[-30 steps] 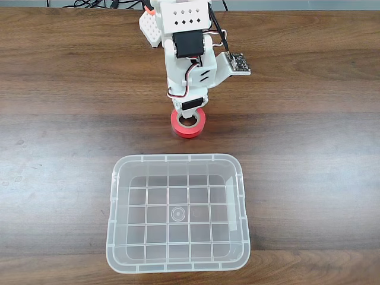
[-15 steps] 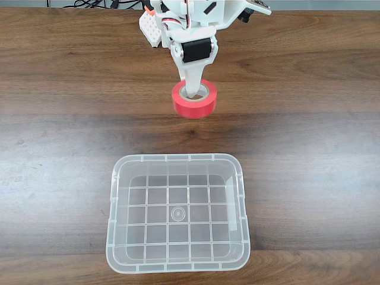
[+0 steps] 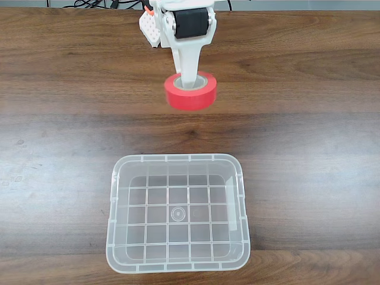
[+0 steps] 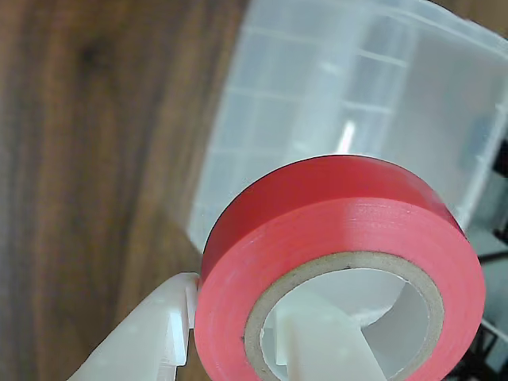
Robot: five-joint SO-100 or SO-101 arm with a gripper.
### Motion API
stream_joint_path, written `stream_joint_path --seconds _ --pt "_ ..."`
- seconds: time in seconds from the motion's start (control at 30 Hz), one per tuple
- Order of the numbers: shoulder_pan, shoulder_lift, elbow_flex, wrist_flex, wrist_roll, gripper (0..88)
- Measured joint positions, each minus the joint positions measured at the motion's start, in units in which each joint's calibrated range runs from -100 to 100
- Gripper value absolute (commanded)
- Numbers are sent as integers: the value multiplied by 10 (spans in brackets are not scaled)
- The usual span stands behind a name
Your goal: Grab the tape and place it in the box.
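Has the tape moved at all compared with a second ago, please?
Yes. In the fixed view the tape has moved up the picture, farther from the box, which has stayed put, and it is held by the gripper.

The arm is made of white plastic parts, with a black servo block [image 3: 192, 24] set in its frame. A perforated white plate [image 3: 151, 28] sits at 9 o'clock from the servo, with a small orange piece [image 3: 148, 8] above it. The tool [image 4: 238, 341] has pale white fingers.
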Motion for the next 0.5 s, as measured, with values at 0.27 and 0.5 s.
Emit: stream_joint_path --seconds 0.27,0.5 --pt "32 197 -209 0 2 29" --pt "33 404 -390 0 1 28"
